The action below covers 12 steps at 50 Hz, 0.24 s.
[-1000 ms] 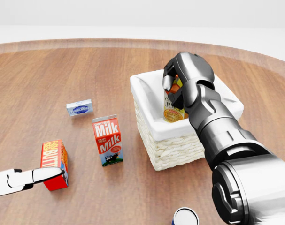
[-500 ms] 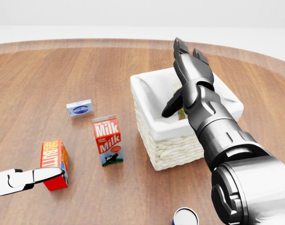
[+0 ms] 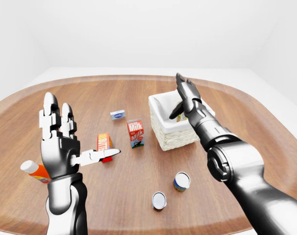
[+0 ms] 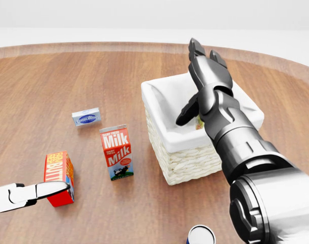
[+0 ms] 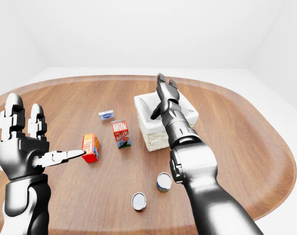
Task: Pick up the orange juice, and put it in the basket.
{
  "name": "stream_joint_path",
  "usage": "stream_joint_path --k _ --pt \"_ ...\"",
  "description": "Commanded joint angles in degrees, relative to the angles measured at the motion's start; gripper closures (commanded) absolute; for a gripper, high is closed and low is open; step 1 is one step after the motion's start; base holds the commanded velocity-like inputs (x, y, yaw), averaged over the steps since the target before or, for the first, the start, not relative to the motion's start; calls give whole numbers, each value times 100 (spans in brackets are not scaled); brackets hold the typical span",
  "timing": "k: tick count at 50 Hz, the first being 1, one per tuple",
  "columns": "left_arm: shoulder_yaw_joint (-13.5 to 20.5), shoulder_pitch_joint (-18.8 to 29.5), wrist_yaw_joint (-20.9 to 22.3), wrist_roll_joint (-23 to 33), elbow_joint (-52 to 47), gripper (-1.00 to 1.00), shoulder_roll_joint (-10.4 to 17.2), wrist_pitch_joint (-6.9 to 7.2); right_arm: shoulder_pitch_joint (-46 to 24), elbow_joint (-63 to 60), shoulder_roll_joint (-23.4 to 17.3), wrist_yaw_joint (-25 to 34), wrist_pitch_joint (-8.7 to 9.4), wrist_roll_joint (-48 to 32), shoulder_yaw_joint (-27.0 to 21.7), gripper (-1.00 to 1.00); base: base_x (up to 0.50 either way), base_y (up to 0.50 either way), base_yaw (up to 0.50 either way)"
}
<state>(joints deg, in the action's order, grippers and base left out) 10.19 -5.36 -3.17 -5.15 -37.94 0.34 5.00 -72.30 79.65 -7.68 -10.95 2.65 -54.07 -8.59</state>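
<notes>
The right robot hand (image 4: pixel 205 76) has let go of the orange juice (image 4: pixel 199 122), fingers now spread apart above it; carton sits low in the basket (image 4: pixel 169 147), mostly hidden. Left robot hand (image 3: pixel 60 142) open, raised. On desk (image 4: pixel 52 76): 1 milk carton (image 4: pixel 116 152), 1 butter box (image 4: pixel 59 178), 1 small blue box (image 4: pixel 86 117), 2 cans (image 3: pixel 181 181), 1 orange bottle (image 3: pixel 34 171).

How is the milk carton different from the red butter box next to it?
The milk carton is taller with a peaked top; the butter box is squatter and flat-topped. The milk carton reads "Milk" in white letters; the butter box has yellow lettering. Both are red; the milk carton stands upright on the table, the butter box lies flat.
</notes>
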Motion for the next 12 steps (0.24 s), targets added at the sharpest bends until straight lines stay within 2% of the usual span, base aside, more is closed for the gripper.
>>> stream_joint_path --k 1,12 --pt "-1 0 1 0 -1 -100 0 0 -61 -3 -26 26 19 -16 9 -100 6 0 -3" --pt "-1 -1 1 1 -1 -100 0 0 -290 -9 -108 114 68 -58 35 -100 6 0 -3"
